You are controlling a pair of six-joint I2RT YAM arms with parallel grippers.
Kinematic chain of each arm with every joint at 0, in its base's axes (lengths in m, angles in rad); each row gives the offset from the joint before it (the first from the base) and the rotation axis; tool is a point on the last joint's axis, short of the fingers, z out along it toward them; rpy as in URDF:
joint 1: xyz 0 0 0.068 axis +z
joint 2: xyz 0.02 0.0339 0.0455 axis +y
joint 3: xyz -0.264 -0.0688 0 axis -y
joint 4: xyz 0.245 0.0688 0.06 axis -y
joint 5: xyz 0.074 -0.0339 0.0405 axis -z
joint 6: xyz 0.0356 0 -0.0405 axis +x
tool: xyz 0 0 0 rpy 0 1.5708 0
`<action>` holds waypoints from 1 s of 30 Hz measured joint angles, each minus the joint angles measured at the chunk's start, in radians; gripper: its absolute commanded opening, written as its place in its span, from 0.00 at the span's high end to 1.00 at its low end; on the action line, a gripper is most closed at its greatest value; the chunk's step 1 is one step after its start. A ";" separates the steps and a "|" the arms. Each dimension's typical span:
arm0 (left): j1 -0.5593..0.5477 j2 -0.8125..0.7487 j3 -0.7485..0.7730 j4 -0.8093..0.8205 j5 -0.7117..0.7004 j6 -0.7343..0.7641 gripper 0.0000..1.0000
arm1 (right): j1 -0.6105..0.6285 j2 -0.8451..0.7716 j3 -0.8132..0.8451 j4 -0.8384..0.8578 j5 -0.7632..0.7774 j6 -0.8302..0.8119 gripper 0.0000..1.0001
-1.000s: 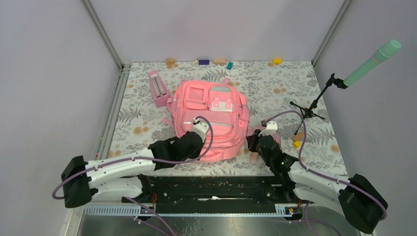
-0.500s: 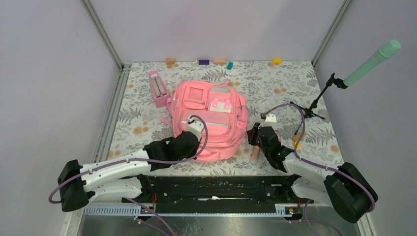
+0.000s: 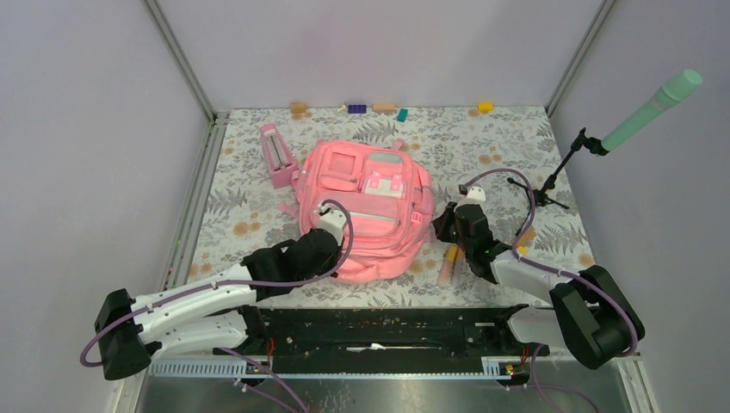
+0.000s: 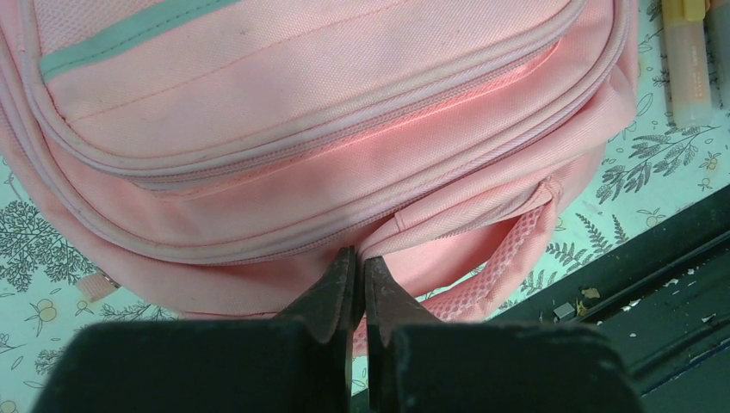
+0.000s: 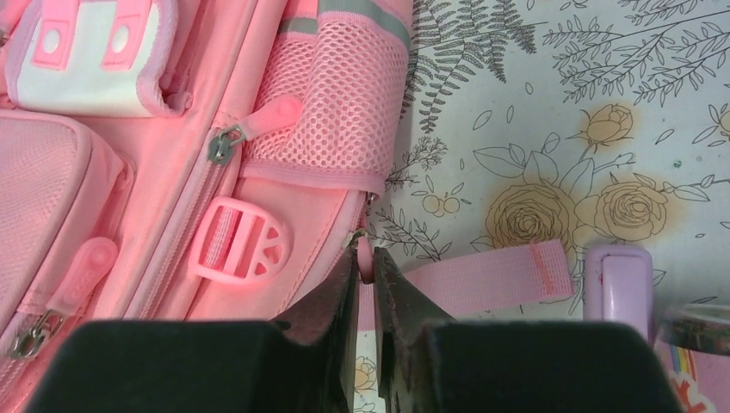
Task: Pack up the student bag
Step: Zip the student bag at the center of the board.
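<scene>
Our left gripper [image 4: 357,258] clenches the large soft pink fabric backpack [image 4: 301,103] at its near-edge hem [image 4: 430,225], bracing it while our right gripper [image 5: 365,258] pinches its small pink tab [image 5: 365,251], presumably to unzip.

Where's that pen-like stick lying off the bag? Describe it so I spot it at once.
Find the big pink student bag mid-table. Just off its near right corner, on the floral table cover, lies a peach stick with a yellow end. It is long and thin, unlike the stubby little blocks lined along the far edge.
</scene>
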 measured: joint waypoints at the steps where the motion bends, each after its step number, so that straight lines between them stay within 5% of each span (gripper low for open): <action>1: 0.002 -0.003 -0.001 -0.001 0.001 0.000 1.00 | -0.009 0.008 0.006 0.000 -0.011 0.000 1.00; 25: 0.048 -0.043 -0.017 0.009 0.010 -0.011 1.00 | -0.065 0.132 0.098 0.063 -0.074 0.008 1.00; 28: 0.053 -0.050 -0.017 0.007 0.014 -0.010 1.00 | -0.066 0.112 0.098 0.062 -0.083 -0.001 0.88; 30: 0.058 -0.053 -0.017 0.001 0.018 -0.005 1.00 | -0.071 0.078 0.098 0.048 -0.113 -0.027 0.69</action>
